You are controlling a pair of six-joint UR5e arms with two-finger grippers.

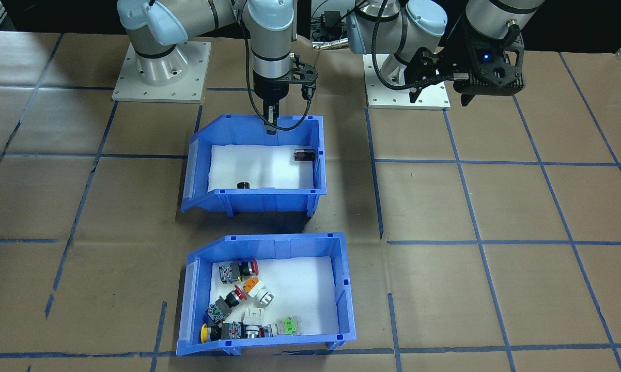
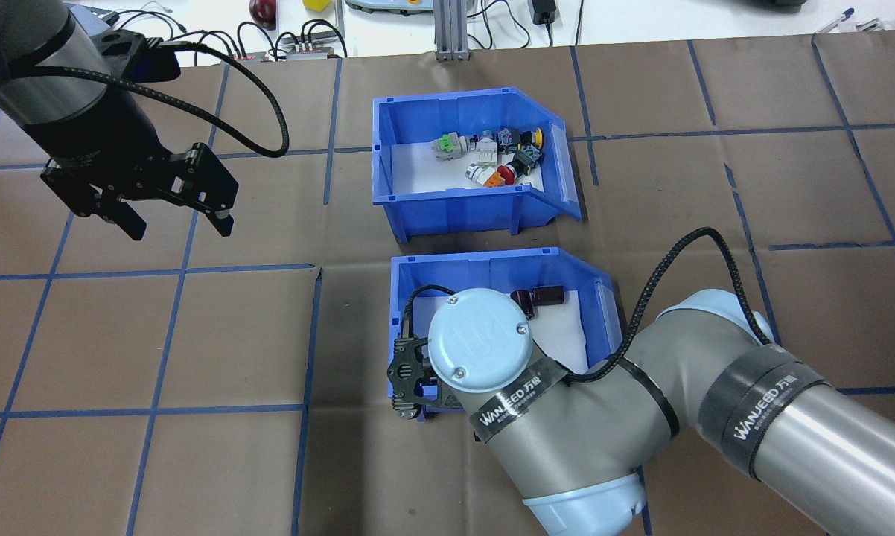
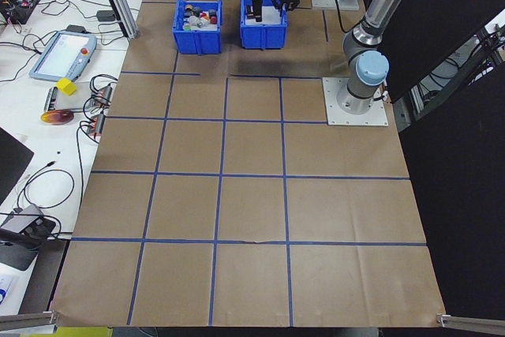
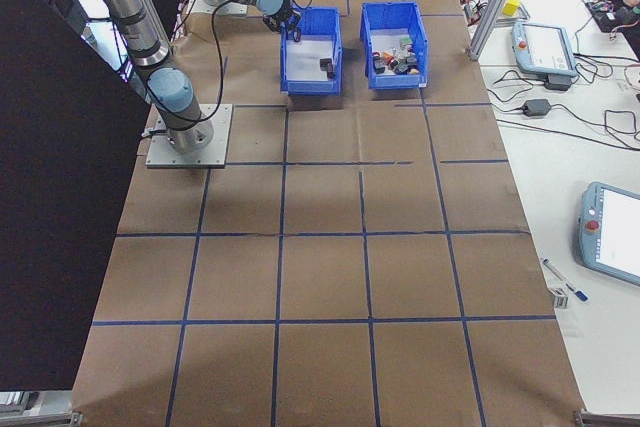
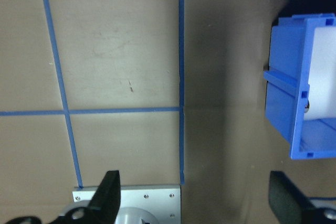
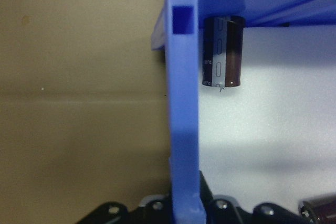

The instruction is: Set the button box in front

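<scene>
The right gripper (image 1: pixel 272 120) has its jaws clenched on the rear wall of the capacitor bin (image 1: pixel 318 155), one finger on each side of the blue plastic, as the right wrist view shows from just above the wall. Inside that bin, on white foam, lie three dark cylindrical capacitors (image 1: pixel 303 155), one by a side wall and two near the opposite long wall.

The left gripper (image 2: pixel 170 212) hangs above bare brown paper, well apart from both bins, its jaws spread wide and holding nothing.

The button box (image 1: pixel 349 294) sits just beyond the capacitor bin, on the side away from the robot's bases, with a narrow gap between the two. It is a blue plastic bin with a sloped, open-cut end and a white foam floor. Its push-button switches (image 1: pixel 238 299) are clustered toward that sloped end: red mushroom heads, a yellow one, an orange one, a green one, and some grey and white bodies.

The surface (image 1: pixel 496 206) is covered in brown paper marked with a blue tape grid.
</scene>
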